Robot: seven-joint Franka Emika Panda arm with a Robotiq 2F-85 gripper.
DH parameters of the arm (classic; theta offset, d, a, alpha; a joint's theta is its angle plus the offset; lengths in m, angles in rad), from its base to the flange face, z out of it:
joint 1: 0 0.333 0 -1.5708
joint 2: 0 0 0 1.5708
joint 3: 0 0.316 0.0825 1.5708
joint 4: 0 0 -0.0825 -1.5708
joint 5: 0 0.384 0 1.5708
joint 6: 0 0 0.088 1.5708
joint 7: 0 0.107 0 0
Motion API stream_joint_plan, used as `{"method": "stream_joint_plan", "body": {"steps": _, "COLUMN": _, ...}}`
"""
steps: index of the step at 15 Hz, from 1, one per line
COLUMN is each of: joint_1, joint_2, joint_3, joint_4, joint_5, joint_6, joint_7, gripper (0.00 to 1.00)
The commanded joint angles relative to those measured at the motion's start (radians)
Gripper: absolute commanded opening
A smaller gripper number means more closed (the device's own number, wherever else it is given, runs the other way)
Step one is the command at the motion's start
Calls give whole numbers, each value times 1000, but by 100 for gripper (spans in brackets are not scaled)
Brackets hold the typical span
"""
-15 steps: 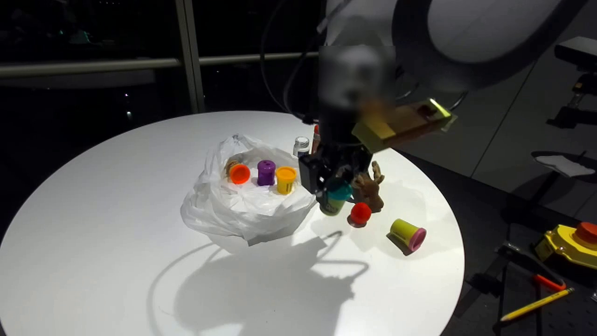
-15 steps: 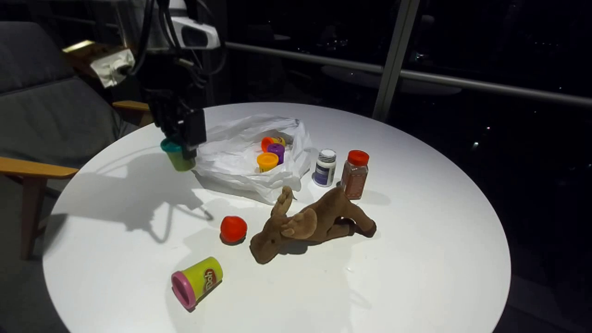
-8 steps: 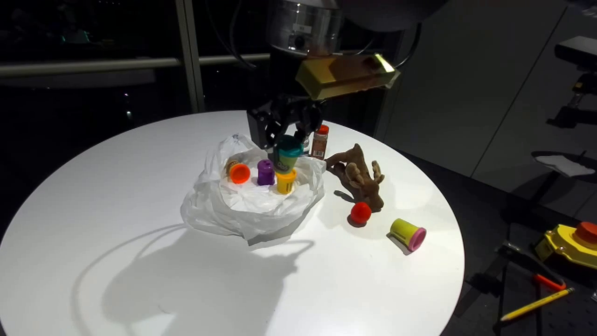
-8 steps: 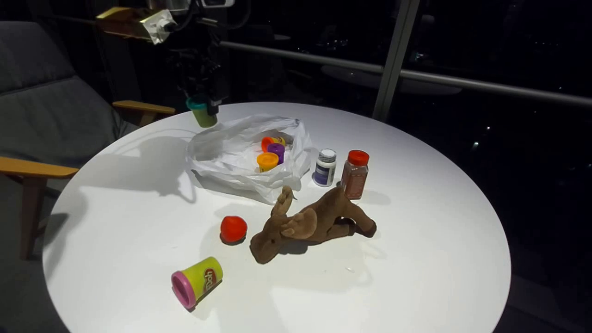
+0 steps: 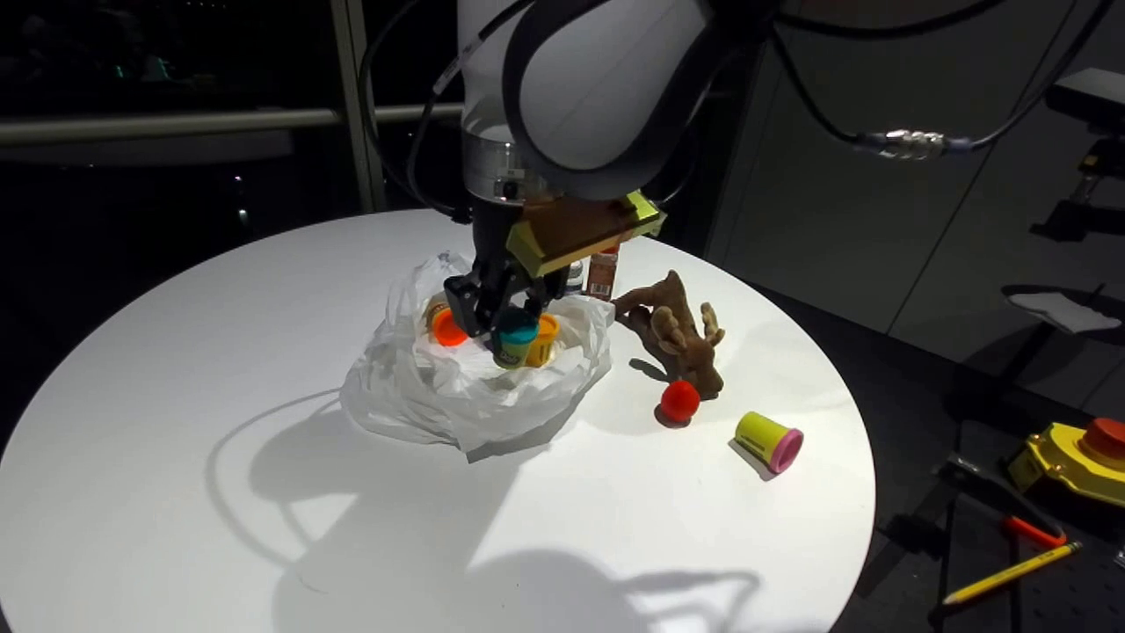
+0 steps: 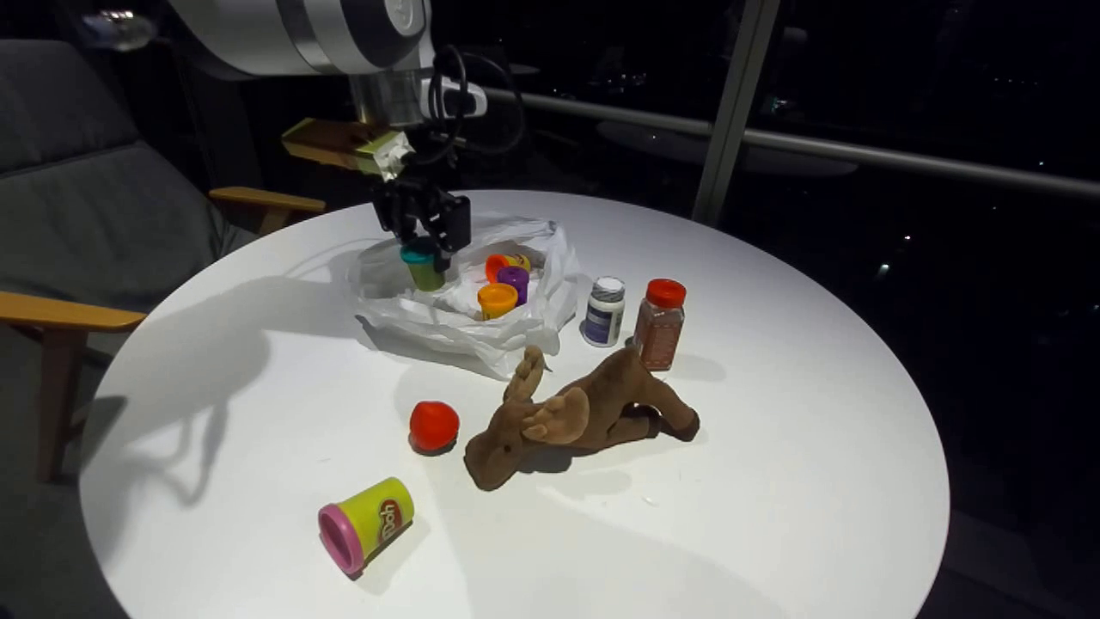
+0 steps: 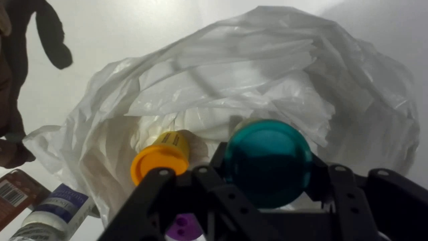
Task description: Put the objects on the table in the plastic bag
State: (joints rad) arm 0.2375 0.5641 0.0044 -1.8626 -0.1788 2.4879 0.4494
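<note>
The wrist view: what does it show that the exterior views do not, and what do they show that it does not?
Only the wrist view shows two dark round marks on the purple tub and partly readable lettering on the white bottle.

Only the exterior views, both of them, show the red round thing and the pink-lidded tub.

All three share the gripper closed on the blue-green-lidded tub, the plastic bag, the orange-lidded tub and the red-capped bottle.

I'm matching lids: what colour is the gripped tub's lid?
Teal; the lid shows best in the wrist view.
</note>
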Motion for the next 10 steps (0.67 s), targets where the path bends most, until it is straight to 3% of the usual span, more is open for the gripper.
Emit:
{"method": "stream_joint_plan", "body": {"steps": 1, "joint_1": 7, "joint_2": 97, "joint_3": -12, "joint_4": 147, "joint_5": 24, "joint_6": -15, "joint_7": -33, "gripper": 24}}
{"method": "stream_joint_plan", "body": {"steps": 10, "joint_1": 5, "joint_2": 283, "joint_3": -4, "joint_4": 398, "joint_5": 67, "joint_6": -68, "joint_7": -62, "gripper": 24}}
